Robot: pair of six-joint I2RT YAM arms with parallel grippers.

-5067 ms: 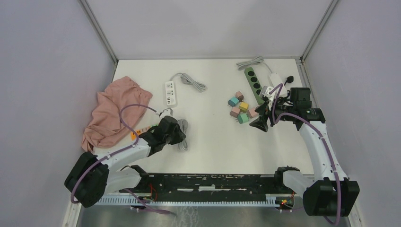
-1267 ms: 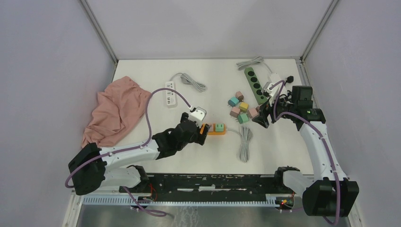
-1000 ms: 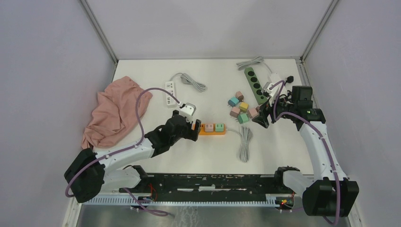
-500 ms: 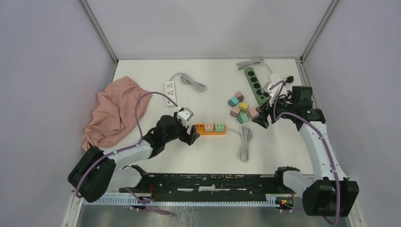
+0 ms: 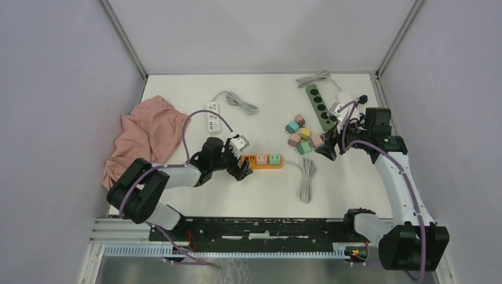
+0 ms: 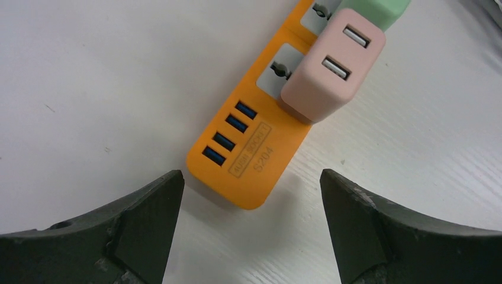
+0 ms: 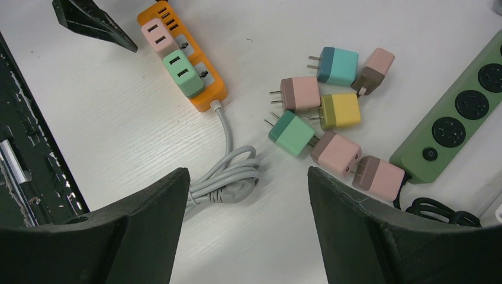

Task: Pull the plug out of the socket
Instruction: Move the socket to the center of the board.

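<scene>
The socket is an orange power strip [image 5: 266, 161] lying mid-table, also in the left wrist view [image 6: 254, 148] and the right wrist view [image 7: 207, 94]. Two plugs sit in it: a pink plug [image 5: 261, 159] [image 6: 331, 74] [image 7: 157, 36] nearer its USB end and a green plug [image 5: 274, 158] [image 7: 183, 72] beside it. My left gripper [image 5: 240, 164] [image 6: 250, 177] is open at the strip's USB end, fingers either side of that end and touching nothing. My right gripper [image 5: 328, 148] [image 7: 247, 171] hangs open and empty further right, near the loose coloured plugs.
The strip's grey cable coil [image 5: 306, 177] lies to its right. Several loose coloured plugs [image 5: 302, 136] lie beside a green power strip [image 5: 318, 106] at the back right. A white power strip [image 5: 212, 116] and a pink cloth [image 5: 145, 139] are on the left.
My left arm has drawn back leftward and folded in, its gripper sliding off the orange strip to just past its USB end, jaws much wider. Strip, plugs and right arm have not moved.
</scene>
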